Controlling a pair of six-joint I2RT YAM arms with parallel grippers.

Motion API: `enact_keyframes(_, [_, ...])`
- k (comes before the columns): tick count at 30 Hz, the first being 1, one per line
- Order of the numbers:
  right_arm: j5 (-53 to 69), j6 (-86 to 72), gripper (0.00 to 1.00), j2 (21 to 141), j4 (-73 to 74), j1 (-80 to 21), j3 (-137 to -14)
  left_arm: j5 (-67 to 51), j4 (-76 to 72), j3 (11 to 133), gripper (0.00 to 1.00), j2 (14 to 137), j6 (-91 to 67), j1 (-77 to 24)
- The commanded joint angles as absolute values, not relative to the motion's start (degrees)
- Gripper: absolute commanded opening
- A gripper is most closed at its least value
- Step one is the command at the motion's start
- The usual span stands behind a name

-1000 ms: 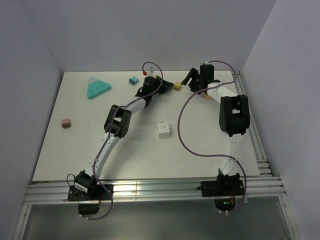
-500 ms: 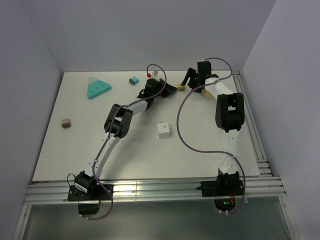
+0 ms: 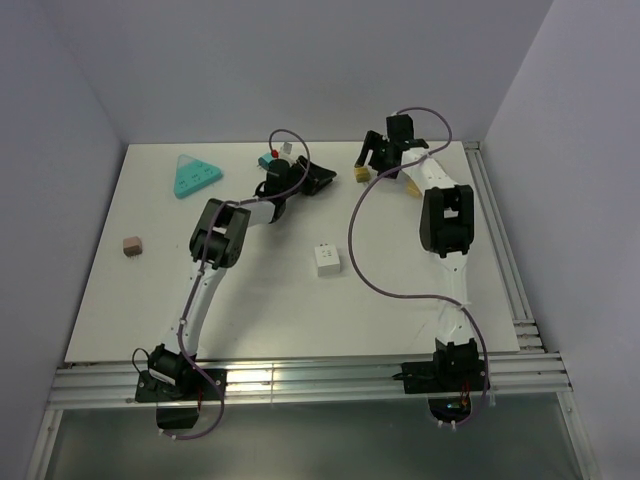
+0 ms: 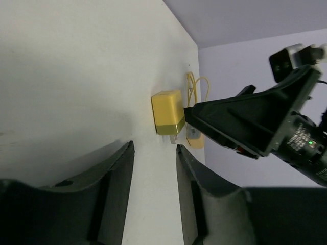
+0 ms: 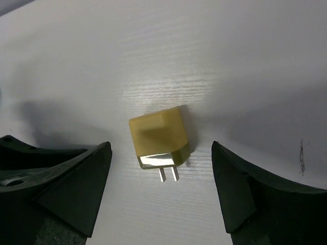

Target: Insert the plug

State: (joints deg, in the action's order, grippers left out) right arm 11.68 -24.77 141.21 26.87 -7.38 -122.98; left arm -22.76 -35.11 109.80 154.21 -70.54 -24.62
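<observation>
The yellow plug point(image 5: 158, 137) lies flat on the white table point(image 5: 245, 61), its two metal prongs pointing toward the right wrist camera. My right gripper point(image 5: 161, 149) is open, one finger on each side of the plug and neither touching it. In the top view the plug point(image 3: 360, 174) sits at the far middle, just below the right gripper point(image 3: 370, 158). My left gripper point(image 3: 322, 180) is open and empty a short way to the plug's left. From the left wrist, the plug point(image 4: 167, 113) lies ahead of the parted fingers point(image 4: 115, 189). The white socket block point(image 3: 326, 259) lies mid-table.
A teal triangular block point(image 3: 195, 176) and a small teal plug point(image 3: 265, 160) lie at the far left. A pink cube point(image 3: 131, 245) sits near the left edge. A yellow cable piece point(image 3: 410, 186) lies right of the plug. Walls close the table's far and side edges.
My left gripper has drawn back leftward from the yellow plug and its jaws have parted. The right gripper has shifted left and now straddles the plug, opening a little wider.
</observation>
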Motion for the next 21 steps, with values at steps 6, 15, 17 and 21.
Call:
enact_keyframes(6, [9.8, -22.5, 0.85, 144.8, 31.8, -10.0, -130.2, -25.2, -41.0, 102.2, 0.53, 146.1, -66.1, -23.4])
enact_keyframes(15, [3.7, -22.4, 0.79, 147.6, 36.6, -11.8, -135.0, -23.4, -38.7, 96.3, 0.54, 138.6, -60.7, -22.1])
enact_keyframes(17, [2.6, -22.3, 0.77, 148.8, 38.8, -12.1, -137.4, -23.1, -38.1, 95.4, 0.54, 137.0, -59.5, -22.1])
enact_keyframes(21, [0.1, -22.4, 0.75, 149.5, 40.3, -12.5, -138.6, -22.8, -38.4, 93.1, 0.54, 134.3, -58.5, -22.0])
